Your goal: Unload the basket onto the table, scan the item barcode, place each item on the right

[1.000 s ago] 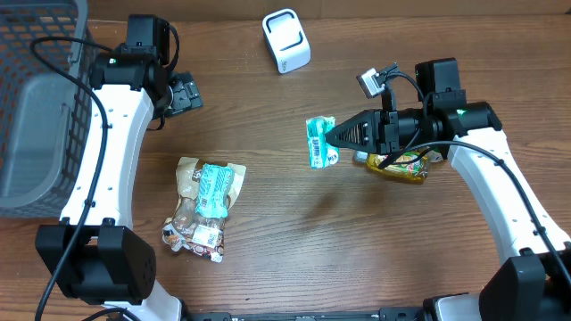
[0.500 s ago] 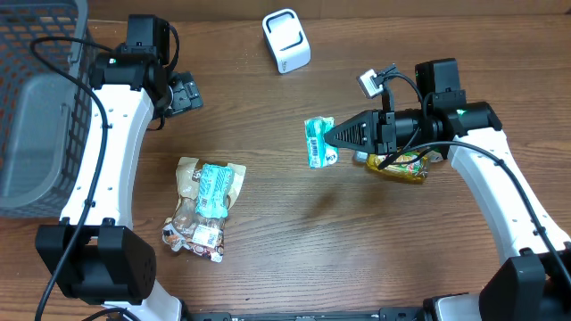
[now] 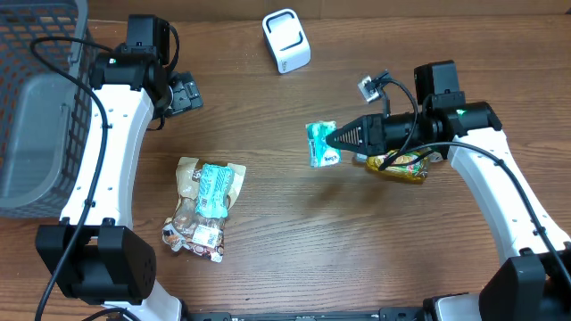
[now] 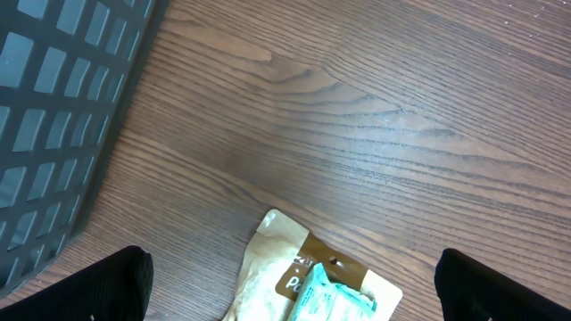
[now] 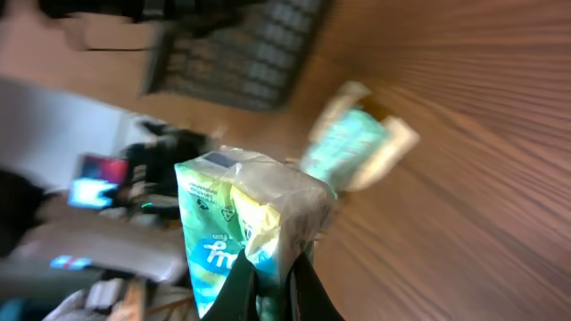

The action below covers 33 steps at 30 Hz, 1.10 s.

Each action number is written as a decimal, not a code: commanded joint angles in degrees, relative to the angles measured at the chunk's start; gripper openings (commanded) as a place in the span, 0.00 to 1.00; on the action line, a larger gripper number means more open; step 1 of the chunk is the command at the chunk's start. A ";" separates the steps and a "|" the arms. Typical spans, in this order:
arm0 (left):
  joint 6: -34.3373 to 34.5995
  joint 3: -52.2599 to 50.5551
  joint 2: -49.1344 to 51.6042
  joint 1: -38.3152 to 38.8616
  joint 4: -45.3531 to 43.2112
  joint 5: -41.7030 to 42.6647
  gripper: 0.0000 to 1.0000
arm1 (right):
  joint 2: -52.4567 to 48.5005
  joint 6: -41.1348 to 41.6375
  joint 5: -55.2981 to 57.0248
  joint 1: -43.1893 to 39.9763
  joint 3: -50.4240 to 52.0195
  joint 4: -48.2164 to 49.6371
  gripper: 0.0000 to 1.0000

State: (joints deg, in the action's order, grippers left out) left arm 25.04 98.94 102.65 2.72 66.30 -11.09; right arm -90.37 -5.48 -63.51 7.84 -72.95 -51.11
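The table [image 3: 357,259] is brown wood with long lines in it. A dark basket [image 3: 40,53] sits at its left edge. A small white scanner [image 3: 286,40] stands near the far side. The right gripper [image 3: 332,139] is pinched tight on a green and white packet [image 3: 320,145], held up over the middle of the table. A yellow packet [image 3: 403,167] lies under that arm. The left gripper [image 3: 185,94] has its fingers wide apart and holds nothing. Snack bags [image 3: 203,203] lie in a pile. The room past the table is too blurry to tell.

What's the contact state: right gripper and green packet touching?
Touching. Right wrist view shows the right gripper pinching the bottom edge of the green packet.
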 commanded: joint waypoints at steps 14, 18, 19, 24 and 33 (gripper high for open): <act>-0.83 0.52 -0.74 -0.04 0.07 0.22 1.00 | 0.55 16.46 57.16 13.51 2.54 1.42 0.04; -0.83 0.52 -0.76 -0.04 0.07 0.20 1.00 | 0.57 19.47 60.19 14.16 2.25 1.68 0.04; -0.83 0.52 -0.74 -0.04 0.07 0.22 0.99 | 0.57 20.13 60.26 14.16 1.81 1.44 0.04; -0.83 0.52 -0.74 -0.04 0.07 0.22 1.00 | 0.57 20.33 60.52 14.16 -4.96 -4.02 0.04; -0.83 0.52 -0.76 -0.04 0.07 0.20 1.00 | 0.31 20.72 64.28 14.16 -27.43 -19.61 0.03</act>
State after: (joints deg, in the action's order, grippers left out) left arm 25.04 98.94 102.65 2.72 66.32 -11.09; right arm -90.50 14.46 -2.22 21.80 -93.43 -68.07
